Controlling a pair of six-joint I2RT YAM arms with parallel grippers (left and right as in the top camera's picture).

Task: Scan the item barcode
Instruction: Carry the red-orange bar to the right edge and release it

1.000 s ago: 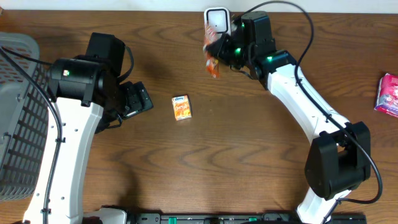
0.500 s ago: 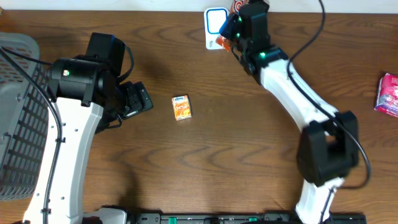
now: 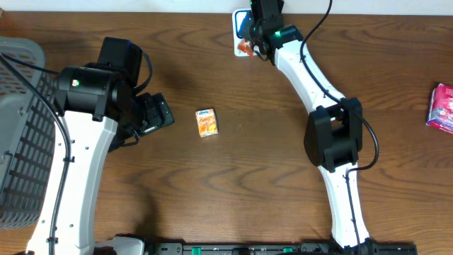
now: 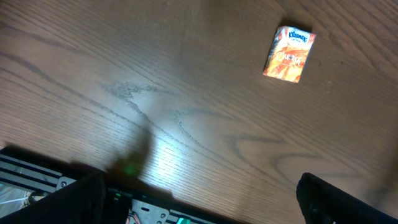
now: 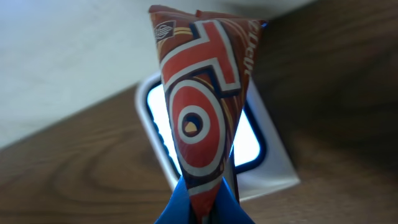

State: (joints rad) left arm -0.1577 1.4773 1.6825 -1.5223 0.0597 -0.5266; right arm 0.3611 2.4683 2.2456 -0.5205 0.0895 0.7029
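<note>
Red-patterned foil snack packet, pinched at its base by the right gripper, points lengthwise away from the fingers across the white scanner box's lit window, while the left gripper gapes idle.

Grey plastic mesh basket at L edge of brown wood table; small orange tissue pack mid-table; pink packet far R.

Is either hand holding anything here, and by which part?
The right hand pinches the red-and-orange packet by its narrow end, holding it up in front of the scanner. The left hand is open and holds nothing.
</note>
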